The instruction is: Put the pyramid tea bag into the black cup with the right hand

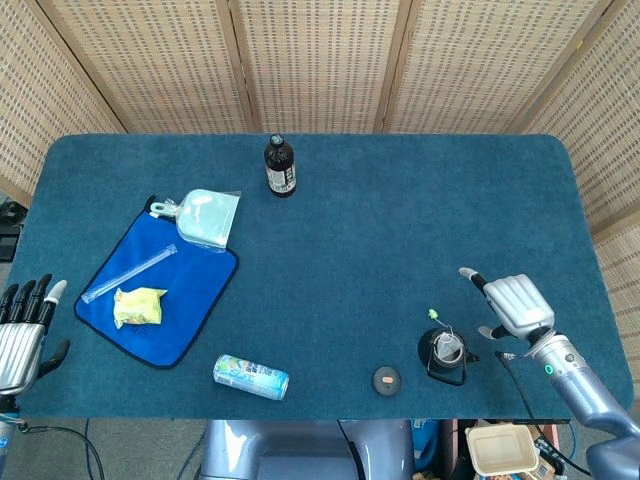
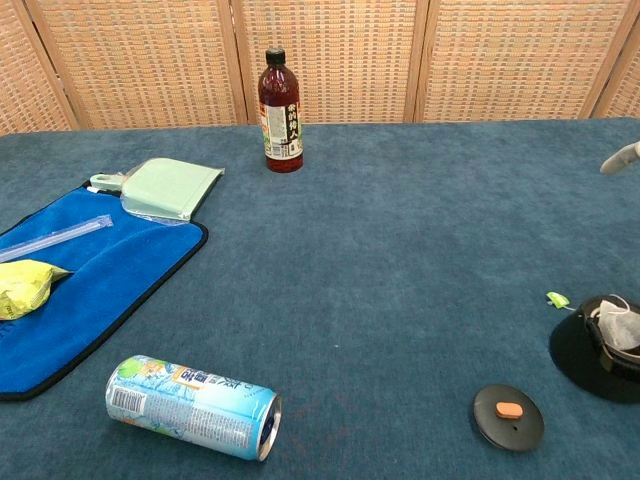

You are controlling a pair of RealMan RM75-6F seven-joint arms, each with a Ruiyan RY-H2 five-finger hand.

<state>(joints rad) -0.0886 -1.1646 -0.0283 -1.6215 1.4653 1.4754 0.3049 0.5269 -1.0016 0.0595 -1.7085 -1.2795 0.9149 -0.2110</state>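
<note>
The black cup [image 1: 443, 354] stands near the table's front right edge, and the pale pyramid tea bag [image 1: 447, 347] lies inside it. Its string runs out over the rim to a small green tag [image 1: 434, 315] on the cloth. In the chest view the black cup [image 2: 603, 350] is at the right edge with the tea bag [image 2: 622, 325] in it and the green tag [image 2: 558, 299] beside it. My right hand [image 1: 513, 305] hovers just right of the cup, fingers spread, holding nothing; only a fingertip [image 2: 620, 158] shows in the chest view. My left hand [image 1: 24, 335] hovers open at the far left edge.
A black lid [image 1: 386, 379] with an orange spot lies left of the cup. A drink can [image 1: 250, 376] lies on its side at the front. A blue cloth [image 1: 190, 300] holds a yellow packet [image 1: 138, 306], a clear tube [image 1: 128, 274] and a pale dustpan [image 1: 205, 219]. A dark bottle [image 1: 280, 166] stands at the back.
</note>
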